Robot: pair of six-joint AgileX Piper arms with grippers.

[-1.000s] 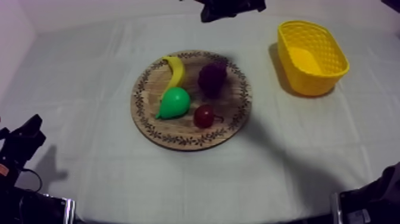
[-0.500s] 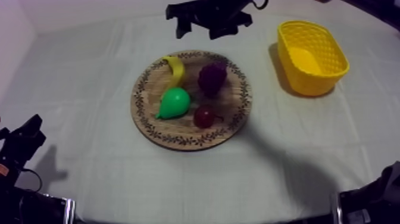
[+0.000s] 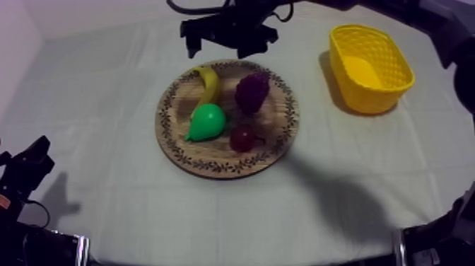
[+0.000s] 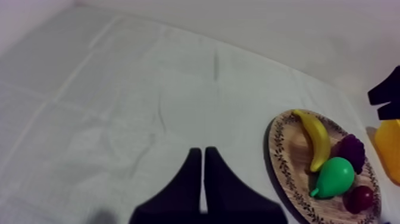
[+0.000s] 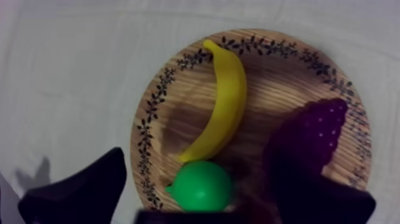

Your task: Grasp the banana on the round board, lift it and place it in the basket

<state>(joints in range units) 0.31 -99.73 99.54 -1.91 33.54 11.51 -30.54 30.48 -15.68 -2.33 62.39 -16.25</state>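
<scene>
Fingers spread wide, the right claw hangs by the wooden board's twelve o'clock rim. On the board, the banana lies at eleven o'clock, its tip just beside the pear. The yellow basket stands well apart at two o'clock. The left claw, pressed together, sits at the table's seven o'clock.

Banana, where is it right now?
The banana lies on the wooden board, at its far left part in the top view, just behind the pear and left of the grapes.
</scene>
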